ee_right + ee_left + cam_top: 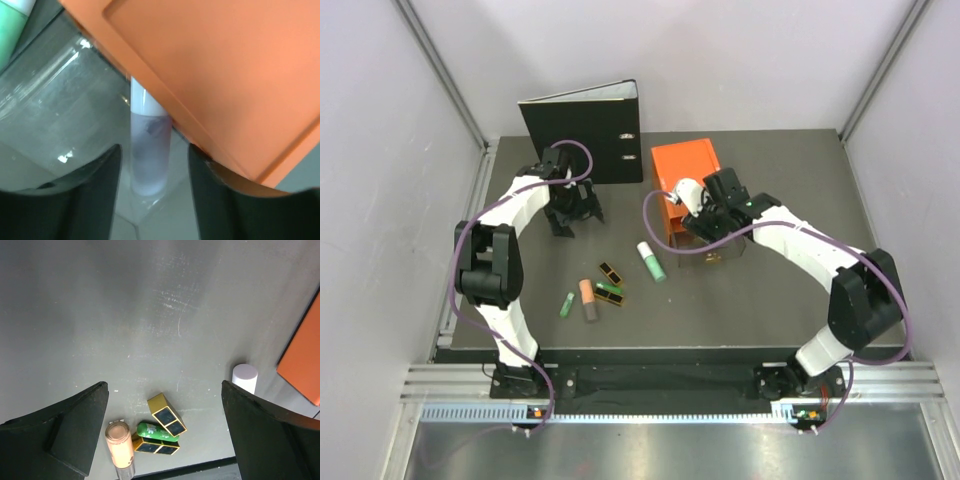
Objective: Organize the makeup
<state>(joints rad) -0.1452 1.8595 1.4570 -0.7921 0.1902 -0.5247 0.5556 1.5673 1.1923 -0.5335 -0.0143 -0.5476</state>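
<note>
The makeup lies in loose pieces on the dark table. A mint tube [651, 261] with a white cap [245, 377] is near the middle. A peach tube [587, 298] [120, 445], a green stick [157, 432] and two black-and-gold cases [167, 415] [152, 446] huddle closer to the front, with another green stick [567, 304] beside them. My left gripper [578, 215] [164, 384] hangs open above bare table behind that cluster. A pale lilac tube [147, 160] lies in the clear drawer [60, 100]. My right gripper [703, 232] [155, 147] straddles it, open, with a gap on both sides.
The orange drawer box [685, 185] [225, 75] stands at the back centre, its clear drawer [720, 250] pulled out toward the front. A black ring binder [582, 130] stands upright behind the left gripper. White walls enclose the table.
</note>
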